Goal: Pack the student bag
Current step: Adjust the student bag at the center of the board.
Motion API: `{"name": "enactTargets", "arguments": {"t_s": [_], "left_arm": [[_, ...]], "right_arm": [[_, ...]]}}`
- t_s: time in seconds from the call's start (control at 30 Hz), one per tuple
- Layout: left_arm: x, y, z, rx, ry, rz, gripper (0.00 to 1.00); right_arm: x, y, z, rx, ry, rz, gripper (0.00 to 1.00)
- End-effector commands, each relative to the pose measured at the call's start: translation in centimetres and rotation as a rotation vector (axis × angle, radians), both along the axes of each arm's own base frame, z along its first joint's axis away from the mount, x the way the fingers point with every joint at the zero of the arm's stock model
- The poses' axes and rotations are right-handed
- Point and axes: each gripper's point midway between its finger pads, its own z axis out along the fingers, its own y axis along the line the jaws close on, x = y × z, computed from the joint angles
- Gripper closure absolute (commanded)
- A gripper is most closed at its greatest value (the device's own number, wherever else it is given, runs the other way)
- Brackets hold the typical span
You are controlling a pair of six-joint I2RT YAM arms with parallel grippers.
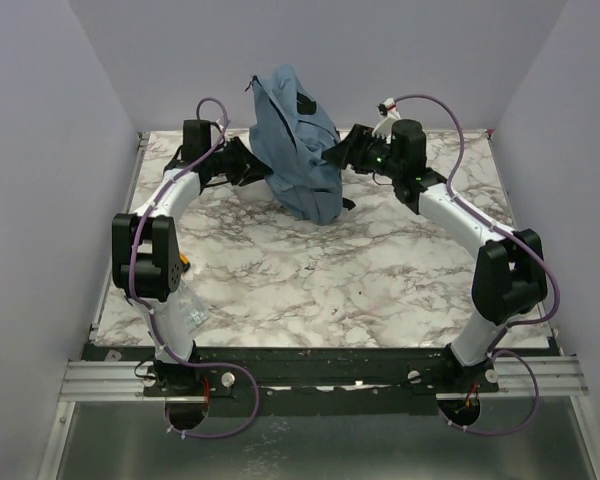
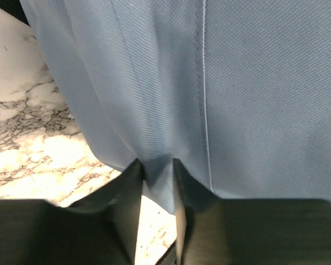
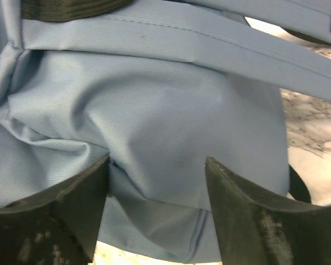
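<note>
Student bag (image 1: 295, 145), contents unseen, left hand (image 2: 156, 165) pinching

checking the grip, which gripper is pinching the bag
The left gripper: its fingers are shut on a fold of the blue bag. The right gripper stands wide open.

Blue bag (image 3: 171, 110) before the right gripper (image 3: 157, 165)
Its two black fingers (image 3: 71, 210) stand wide apart, fabric bulging between them; a black strap (image 3: 66, 8) crosses the top left, and the marble table (image 3: 314, 132) shows at right.
</note>
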Motion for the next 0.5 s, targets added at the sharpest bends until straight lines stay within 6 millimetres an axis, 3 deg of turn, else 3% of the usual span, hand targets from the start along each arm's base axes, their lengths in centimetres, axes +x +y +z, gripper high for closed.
{"name": "enactTargets", "arguments": {"t_s": [0.0,0.13,0.47], "left_arm": [[-1.0,0.4,2.2,0.010,-0.041,-0.002,0.63],[-1.3,0.6,3.2,0.023,-0.077,0.005,0.45],[-1.6,-0.5,3.7,0.043,-0.106,-0.014,0.36]], "right_arm": [[0.8,-2.1,-0.9,-0.065,0.097,-0.076,0.24],[0.1,-1.9,1.0,-0.065,0.102,-0.046,0.15],[-0.7,-2.0,2.4,-0.055,0.079,-0.033,0.10]]}}
